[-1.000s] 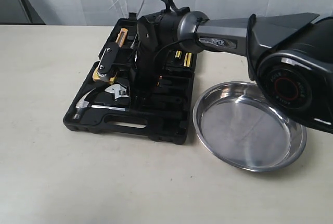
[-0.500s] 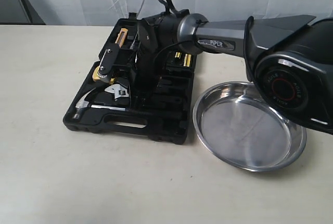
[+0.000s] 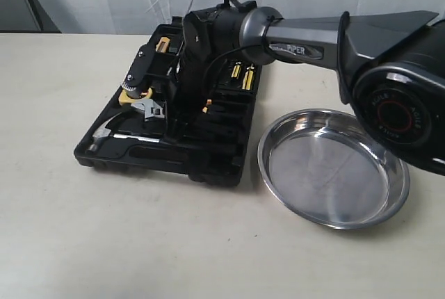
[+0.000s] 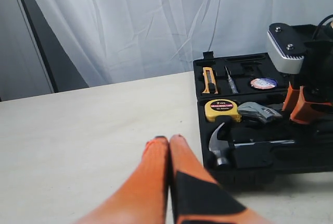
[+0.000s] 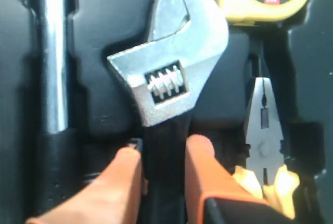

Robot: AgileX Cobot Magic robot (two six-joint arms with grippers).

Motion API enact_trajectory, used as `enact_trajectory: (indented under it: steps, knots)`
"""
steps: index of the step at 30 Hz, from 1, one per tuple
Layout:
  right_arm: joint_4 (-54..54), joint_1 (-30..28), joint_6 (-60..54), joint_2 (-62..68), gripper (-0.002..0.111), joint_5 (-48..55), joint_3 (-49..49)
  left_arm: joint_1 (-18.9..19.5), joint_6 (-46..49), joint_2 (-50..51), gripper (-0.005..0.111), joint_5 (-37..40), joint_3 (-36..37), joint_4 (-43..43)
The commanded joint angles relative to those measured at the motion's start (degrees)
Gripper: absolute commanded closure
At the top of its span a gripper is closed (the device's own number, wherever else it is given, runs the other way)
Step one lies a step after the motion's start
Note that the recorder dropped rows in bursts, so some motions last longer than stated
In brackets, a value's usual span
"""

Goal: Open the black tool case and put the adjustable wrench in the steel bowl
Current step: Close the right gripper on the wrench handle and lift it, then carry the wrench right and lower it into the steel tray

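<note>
The black tool case (image 3: 161,164) lies open on the table, its lid flat behind it. The adjustable wrench (image 5: 169,78) is being pulled up from its recess, silver head beside the tape measure; the exterior view shows the wrench (image 3: 147,109) too. My right gripper (image 5: 162,148) reaches down into the case, its orange fingers pressed against both sides of the wrench's black handle. The steel bowl (image 3: 332,167) stands empty just right of the case. My left gripper (image 4: 169,139) hovers well above bare table beside the case, fingers together and holding nothing.
A hammer (image 3: 104,135), a yellow tape measure (image 3: 130,92) and yellow-handled pliers (image 5: 263,130) sit in recesses close around the wrench. A utility knife (image 4: 208,78) and a tape roll (image 4: 263,83) lie in the lid. A white curtain hangs behind the table.
The case has slid left and turned slightly with the right gripper in it. The right arm has shifted a little up and back. The bowl has not moved.
</note>
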Motion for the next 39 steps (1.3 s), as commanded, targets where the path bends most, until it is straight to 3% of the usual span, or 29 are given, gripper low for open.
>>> enact_trajectory:
  steps: [1,15,23,29,39]
  knots:
    - [0.95,0.0,-0.25,-3.21,0.109,-2.65,-0.22,-0.06,-0.05,0.2,0.106,-0.32,-0.12,-0.09]
    - [3.06,-0.27,-0.11,-4.52,0.109,-0.56,-0.22,-0.06,-0.05,0.2,0.106,-0.32,-0.12,-0.09]
    - [0.41,-0.97,8.09,-9.76,0.109,-0.17,2.59,-0.06,-0.05,0.2,0.106,-0.32,-0.12,-0.09]
    - [0.51,-5.68,13.75,-16.59,0.109,-1.54,13.33,-0.06,-0.05,0.2,0.106,-0.32,-0.12,-0.09]
    - [1.0,-12.66,16.56,-32.72,0.109,-15.01,40.24,-0.06,-0.05,0.2,0.106,-0.32,-0.12,-0.09]
